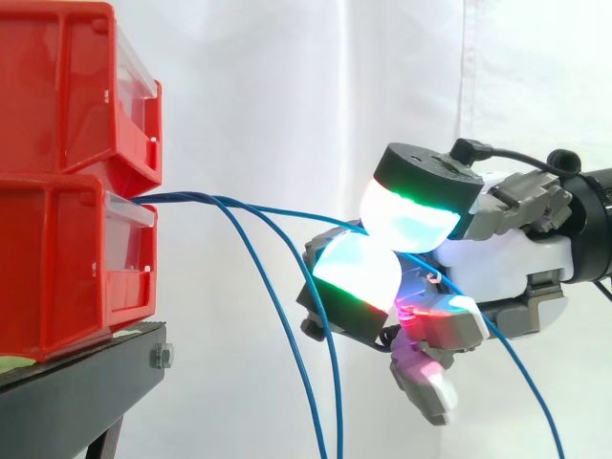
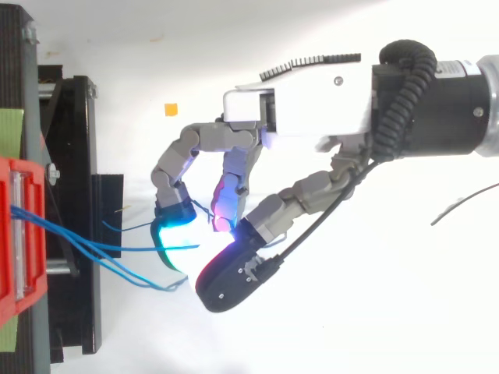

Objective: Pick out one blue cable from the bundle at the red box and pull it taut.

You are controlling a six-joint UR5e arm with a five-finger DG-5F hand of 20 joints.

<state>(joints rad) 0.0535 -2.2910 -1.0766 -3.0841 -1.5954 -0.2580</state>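
Two red bins (image 1: pixel 67 182) are stacked on a black stand (image 1: pixel 86 368) at the left. Several thin blue cables (image 1: pixel 220 201) come out of the lower bin's front (image 2: pixel 19 234). Two of them droop downward (image 1: pixel 296 363). One blue cable (image 1: pixel 316 216) runs nearly level to the right into my hand (image 1: pixel 497 258). There it is pinched between two glowing white-green fingertip pads (image 1: pixel 406 215), and it trails down behind the hand (image 1: pixel 531 387). In the top view the hand (image 2: pixel 312 105) reaches in from the right with its fingers curled around that cable (image 2: pixel 117 248).
A white curtain hangs behind the work. The black stand (image 2: pixel 74 226) carries a grey rail along its left side. A small orange marker (image 2: pixel 170 109) lies on the white floor beyond the hand. A thin dark line (image 2: pixel 464 204) lies at the right.
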